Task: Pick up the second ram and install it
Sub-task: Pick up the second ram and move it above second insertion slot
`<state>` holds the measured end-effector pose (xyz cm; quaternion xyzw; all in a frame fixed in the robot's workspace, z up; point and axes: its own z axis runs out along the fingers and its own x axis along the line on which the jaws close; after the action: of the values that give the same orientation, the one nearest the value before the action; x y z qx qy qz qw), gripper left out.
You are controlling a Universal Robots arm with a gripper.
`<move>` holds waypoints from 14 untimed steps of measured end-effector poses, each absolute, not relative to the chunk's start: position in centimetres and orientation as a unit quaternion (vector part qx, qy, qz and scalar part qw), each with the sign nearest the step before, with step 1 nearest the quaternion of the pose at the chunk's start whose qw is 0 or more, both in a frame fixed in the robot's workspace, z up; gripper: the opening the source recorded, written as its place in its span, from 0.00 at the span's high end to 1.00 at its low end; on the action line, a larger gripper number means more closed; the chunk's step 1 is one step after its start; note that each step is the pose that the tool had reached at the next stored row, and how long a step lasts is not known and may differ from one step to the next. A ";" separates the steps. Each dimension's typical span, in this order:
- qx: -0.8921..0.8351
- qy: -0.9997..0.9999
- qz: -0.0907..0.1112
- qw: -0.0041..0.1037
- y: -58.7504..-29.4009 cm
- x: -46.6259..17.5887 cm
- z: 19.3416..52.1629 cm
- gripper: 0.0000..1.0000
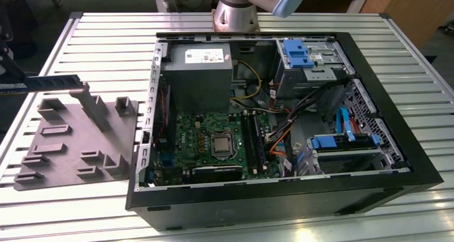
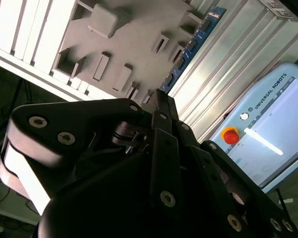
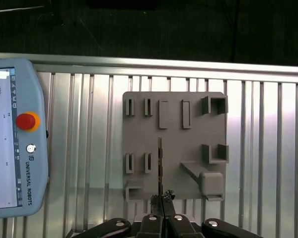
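I had the claw [image 3: 163, 202] clamped on the second ram stick [image 3: 160, 161], its long axis running straight out ahead over the grey holder [image 3: 191, 144] by the bench [image 3: 79, 148] edge.

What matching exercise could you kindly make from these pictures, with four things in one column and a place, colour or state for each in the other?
Things:
1 second ram
2 holder tray
3 teach pendant
4 computer case

Descriptions:
A open, motherboard showing
B carries a red button
C clamped in the gripper
D grey, beside the case on the exterior view's left

Pairs: 1-C; 2-D; 3-B; 4-A
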<state>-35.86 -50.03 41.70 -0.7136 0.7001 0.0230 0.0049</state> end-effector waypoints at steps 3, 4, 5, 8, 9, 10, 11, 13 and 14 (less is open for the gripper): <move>-0.714 0.700 0.023 0.005 -50.0 -35.7 41.7 0.89; -0.714 0.700 0.023 0.005 -50.0 -35.6 41.7 0.89; -0.714 0.700 0.023 0.005 -50.0 -35.5 41.7 0.89; -0.714 0.700 0.023 0.005 -50.0 -35.1 41.7 0.89; -0.714 0.700 0.023 0.005 -50.0 -35.0 41.7 0.89; -0.714 0.700 0.023 0.005 -50.0 -34.9 41.7 0.89; -0.714 0.700 0.023 0.005 -50.0 -34.7 41.7 0.89; -0.714 0.700 0.023 0.005 -50.0 -34.5 41.7 0.89; -0.714 0.700 0.023 0.005 -50.0 -34.3 41.7 0.89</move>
<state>-34.35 -50.03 41.70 -0.7136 0.7001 0.0230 0.0049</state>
